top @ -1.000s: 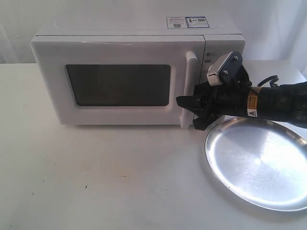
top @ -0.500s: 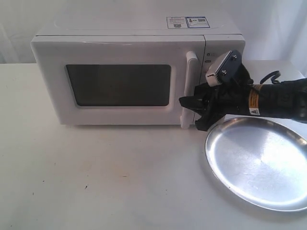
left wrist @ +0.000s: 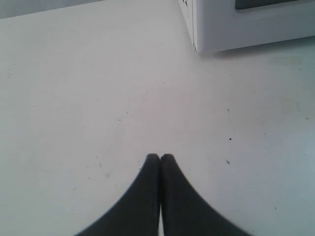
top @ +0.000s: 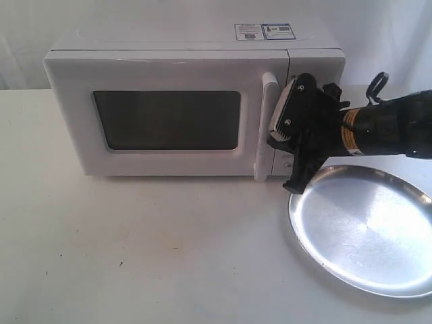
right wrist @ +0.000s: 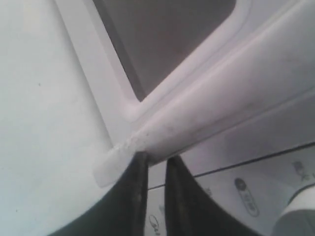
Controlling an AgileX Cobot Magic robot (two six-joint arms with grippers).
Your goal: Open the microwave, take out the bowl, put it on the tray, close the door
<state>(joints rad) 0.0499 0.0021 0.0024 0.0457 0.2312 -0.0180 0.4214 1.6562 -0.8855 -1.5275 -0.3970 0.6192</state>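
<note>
**Door closed, right end effector at the foot of the handle**

The microwave (top: 307, 57) sits towards the back of the white desk (top: 135, 256). It is a big, boxy white thing with two small stickers (top: 263, 31) on its top. Its door (top: 169, 73) is shut flush against the body. The door is a plain white panel with rounded edges around a dark rectangular window (top: 167, 120), which is too dark to see into. A white bar handle (top: 264, 125) runs vertically down the door's right edge.

The right end effector (right wrist: 155, 161) has reached in from the right, in front of the control panel, and slants down beside the lower half of the handle. From its wrist camera, the two dark fingers (right wrist: 135, 196) lie close together with only a thin slit between them. Nothing shows in that gap. Their tips are right up against the underside of the handle's lower end. A round white dial (right wrist: 301, 209) peeks in at the edge of that view.

The tray (top: 364, 229) lies flat on the desk, in front of the microwave and to its right. It is a wide, shallow silver disc with a low rim and a brushed shine. The arm passes over its far edge.

The left end effector (left wrist: 160, 158) hangs over bare desk with its fingers pressed fully together, holding nothing. A bottom corner of the microwave is well ahead of it.
</note>
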